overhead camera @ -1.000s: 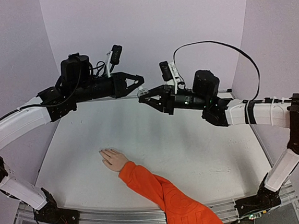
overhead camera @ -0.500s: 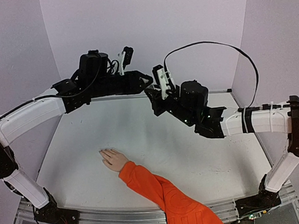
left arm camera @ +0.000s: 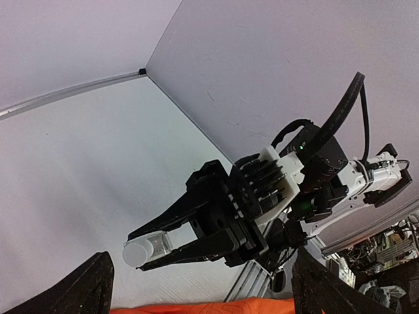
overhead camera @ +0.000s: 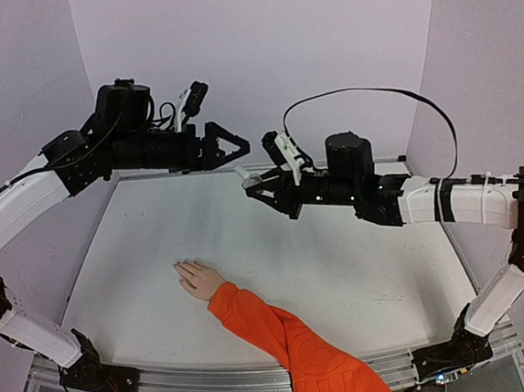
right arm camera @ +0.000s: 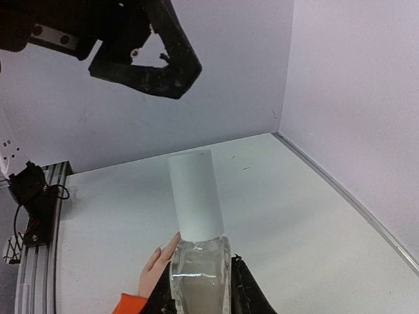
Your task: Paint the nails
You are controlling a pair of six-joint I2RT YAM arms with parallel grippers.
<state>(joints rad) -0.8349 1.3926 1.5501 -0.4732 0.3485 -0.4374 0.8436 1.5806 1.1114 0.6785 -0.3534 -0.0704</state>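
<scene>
The small pale hand (overhead camera: 199,279) lies flat on the white table, ending a bright orange sleeve (overhead camera: 288,340); its nails are too small to make out. My right gripper (overhead camera: 252,183) hangs above the table's far middle, shut on a small clear bottle (right arm camera: 200,275) with a white cap (right arm camera: 194,196). The cap points toward my left gripper (overhead camera: 237,149), which stands open a short way off, nothing between its fingers. In the right wrist view the hand (right arm camera: 157,265) shows behind the bottle and the left gripper (right arm camera: 160,65) spreads above. The left wrist view shows the held bottle (left arm camera: 147,250).
Purple-white walls close in the table (overhead camera: 359,261) at the back and both sides. An aluminium rail (overhead camera: 214,384) runs along the near edge between the arm bases. A black cable (overhead camera: 372,90) arcs over the right arm.
My left gripper has opened and drawn back to the left, away from the bottle's cap. The right arm has swung and levelled out with the bottle still in it.
</scene>
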